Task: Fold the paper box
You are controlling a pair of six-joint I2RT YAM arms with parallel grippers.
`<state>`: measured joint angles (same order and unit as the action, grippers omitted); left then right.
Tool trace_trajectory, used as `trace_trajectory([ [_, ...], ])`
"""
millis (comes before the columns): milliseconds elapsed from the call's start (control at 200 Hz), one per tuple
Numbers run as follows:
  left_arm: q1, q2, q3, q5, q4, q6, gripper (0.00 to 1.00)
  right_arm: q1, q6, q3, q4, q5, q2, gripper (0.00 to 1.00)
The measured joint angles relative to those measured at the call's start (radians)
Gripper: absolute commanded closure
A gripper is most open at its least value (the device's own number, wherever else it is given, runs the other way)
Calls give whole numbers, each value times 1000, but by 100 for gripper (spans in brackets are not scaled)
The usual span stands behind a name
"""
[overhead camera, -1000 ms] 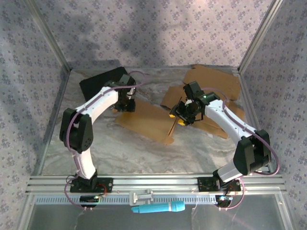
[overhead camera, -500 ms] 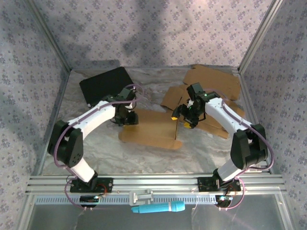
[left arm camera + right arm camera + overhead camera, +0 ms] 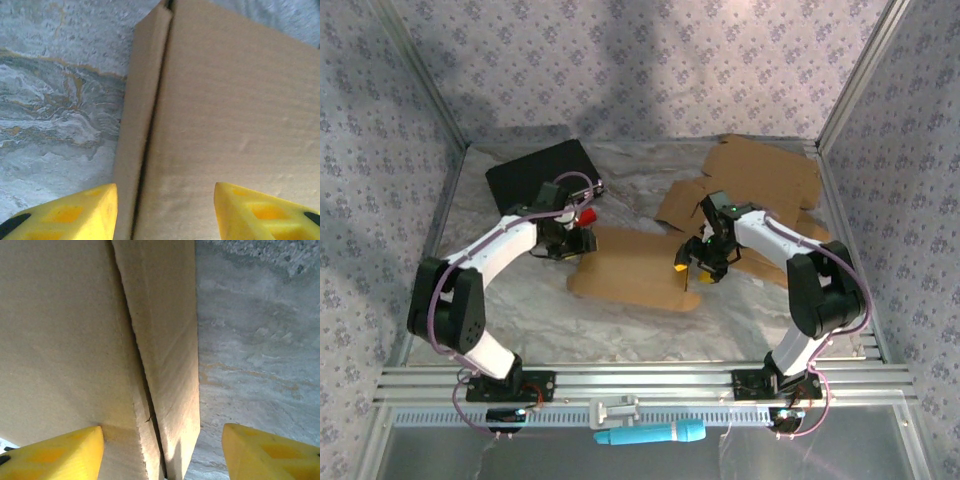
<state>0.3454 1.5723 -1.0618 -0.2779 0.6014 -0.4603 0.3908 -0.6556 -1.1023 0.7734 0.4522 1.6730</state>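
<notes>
The paper box (image 3: 630, 268) is a flattened brown cardboard blank lying mid-table. My left gripper (image 3: 570, 240) hovers at its left end, open. In the left wrist view its yellow fingertips (image 3: 65, 216) straddle the seam between the main panel (image 3: 235, 110) and a narrow side flap (image 3: 137, 125), gripping nothing. My right gripper (image 3: 692, 262) is at the blank's right end, also open. In the right wrist view its fingertips (image 3: 55, 452) stand wide on either side of the right flap (image 3: 167, 340), which is bent slightly away from the panel (image 3: 60, 330).
More cardboard sheets (image 3: 760, 175) are piled at the back right, under and behind the right arm. A black flat object (image 3: 535, 170) lies at the back left. A blue tool (image 3: 650, 433) rests on the front rail. Patterned walls close in the marbled table (image 3: 620, 330).
The blank has turned from slanted to lying straighter. The left arm's elbow swung outward to the left, and the right gripper came down to the right flap. Both jaws stand wider.
</notes>
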Motion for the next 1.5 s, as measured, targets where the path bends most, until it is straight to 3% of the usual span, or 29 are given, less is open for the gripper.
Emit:
trace_trajectory([
  [220, -16, 2, 31, -18, -48, 9, 47, 0, 10, 15, -29, 8, 29, 47],
  [410, -16, 2, 46, -40, -83, 19, 56, 1, 15, 15, -37, 16, 29, 55],
  [755, -16, 2, 100, -45, -113, 22, 70, -8, 53, 17, -41, 26, 26, 56],
  [854, -16, -3, 113, -53, -135, 22, 72, -21, 71, 27, -45, 31, 18, 53],
  [989, -16, -21, 137, -55, -165, 12, 77, -62, 98, 77, -89, 39, -23, 42],
  [1249, -17, -45, 171, -55, -205, -4, 85, -157, 129, 224, -321, 92, -88, 33],
  [1499, -33, -87, 229, -56, -251, -16, 87, -167, 122, 303, -511, 167, -78, 20],
])
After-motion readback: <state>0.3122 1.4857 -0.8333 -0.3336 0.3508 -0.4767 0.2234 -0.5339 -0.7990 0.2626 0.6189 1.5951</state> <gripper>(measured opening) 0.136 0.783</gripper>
